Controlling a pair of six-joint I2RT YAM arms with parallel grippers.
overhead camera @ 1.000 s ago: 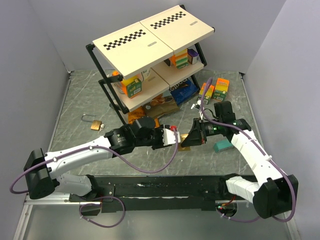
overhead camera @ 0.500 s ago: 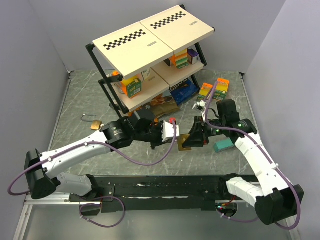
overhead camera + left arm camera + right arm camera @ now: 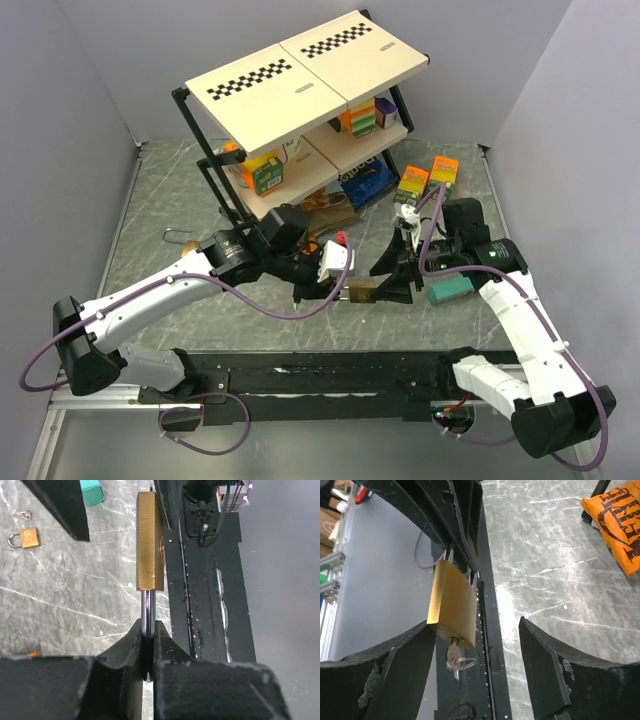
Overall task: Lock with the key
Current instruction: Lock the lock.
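Brass padlock (image 3: 149, 540), held aloft over the table's (image 3: 75, 605) near edge, shackle (image 3: 147, 612) pinched in our left claw (image 3: 147, 635): we judge it heavy, rigid, slick; our right claw (image 3: 476, 627) gapes wide around its small key (image 3: 454, 657), best pinched flat across the head.

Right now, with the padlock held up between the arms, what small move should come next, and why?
Probably close the right fingers on the key. It already sits in the base of the padlock, whose shackle the left fingers clamp, and the right fingers stand open on either side, so gripping it comes before any turn.
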